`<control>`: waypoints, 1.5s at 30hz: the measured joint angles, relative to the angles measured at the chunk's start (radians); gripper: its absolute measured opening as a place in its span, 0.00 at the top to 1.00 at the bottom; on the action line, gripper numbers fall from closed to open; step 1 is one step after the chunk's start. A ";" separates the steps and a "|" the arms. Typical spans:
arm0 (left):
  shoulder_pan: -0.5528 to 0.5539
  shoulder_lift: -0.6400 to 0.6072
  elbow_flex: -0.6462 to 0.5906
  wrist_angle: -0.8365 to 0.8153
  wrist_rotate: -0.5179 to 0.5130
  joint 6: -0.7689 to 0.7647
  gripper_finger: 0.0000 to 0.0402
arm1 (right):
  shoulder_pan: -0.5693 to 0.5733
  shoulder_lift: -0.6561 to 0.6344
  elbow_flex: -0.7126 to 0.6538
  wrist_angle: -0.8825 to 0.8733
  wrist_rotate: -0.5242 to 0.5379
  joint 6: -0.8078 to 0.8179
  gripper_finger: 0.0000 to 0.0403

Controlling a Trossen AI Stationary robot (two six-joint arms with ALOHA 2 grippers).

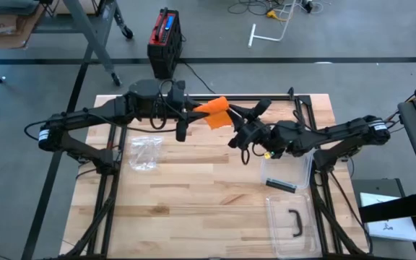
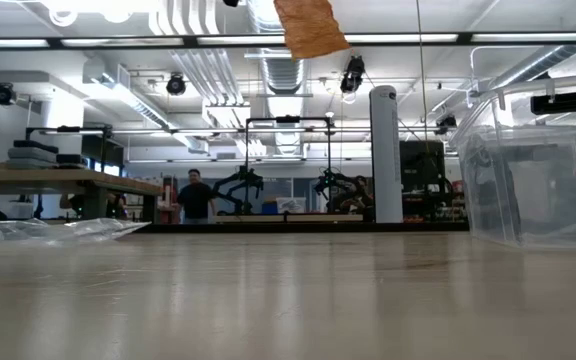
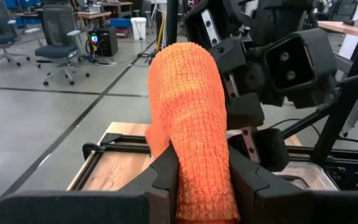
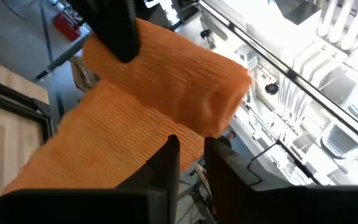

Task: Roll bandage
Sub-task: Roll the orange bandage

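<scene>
A: What have the left fingers (image 3: 194, 180) got?
B: They're clamped on the orange bandage (image 1: 214, 113), held in the air above the counter's (image 1: 193, 195) far edge.
A: And the right fingers (image 4: 191, 165)?
B: Nearly together, just off the bandage, not gripping it yet. The two arms reach in from opposite sides and meet at the cloth.

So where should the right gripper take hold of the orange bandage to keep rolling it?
Probably the rolled end of the orange bandage, pinched across its thick cylindrical part. The left gripper already clamps one end of the roll, held up in the air above the table, so that part is taken. The right gripper sits just beside the roll, so coming in from the side looks simplest.
</scene>
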 joint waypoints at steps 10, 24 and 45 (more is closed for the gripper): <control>0.000 -0.001 0.000 0.018 0.000 -0.003 0.82 | 0.012 -0.015 0.000 0.001 -0.036 0.031 0.82; -0.006 0.012 -0.002 0.025 0.000 -0.003 0.82 | 0.000 -0.014 0.000 0.052 -0.093 0.008 0.89; -0.013 0.049 -0.007 0.074 0.033 -0.013 0.82 | -0.052 0.011 0.000 0.181 -0.045 -0.081 1.00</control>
